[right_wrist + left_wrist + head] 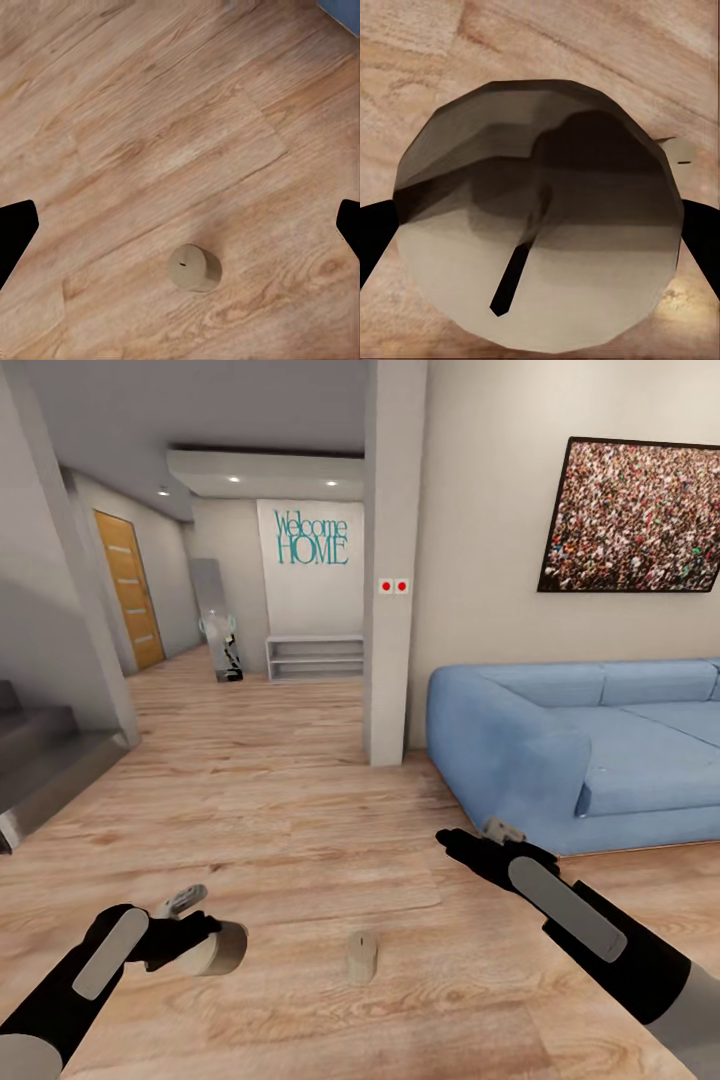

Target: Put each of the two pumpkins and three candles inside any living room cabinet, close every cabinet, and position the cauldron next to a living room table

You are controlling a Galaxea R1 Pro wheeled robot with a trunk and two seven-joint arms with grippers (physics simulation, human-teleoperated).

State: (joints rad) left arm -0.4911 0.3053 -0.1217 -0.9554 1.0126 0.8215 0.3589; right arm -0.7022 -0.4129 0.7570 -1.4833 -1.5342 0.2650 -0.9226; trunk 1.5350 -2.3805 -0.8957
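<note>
My left gripper (212, 943) hangs low over the wood floor, shut on a stubby pale candle (226, 952) that lies on its side in the grip. In the left wrist view this candle's (540, 247) flat top and dark wick face the camera, with a black finger (375, 232) at each side. A second candle (361, 957) stands upright on the floor between my arms, and it is the candle (193, 268) under the right wrist. My right gripper (452, 844) hovers open above and to the right of it, fingers (15, 236) far apart. The pumpkins, cabinet and cauldron are out of view.
A blue sofa (580, 750) stands close on the right, just beyond my right arm. A white pillar (392, 610) rises ahead and stairs (40, 760) sit at the left. Down the hall are a wooden door (130, 590) and a low white shelf (315, 657).
</note>
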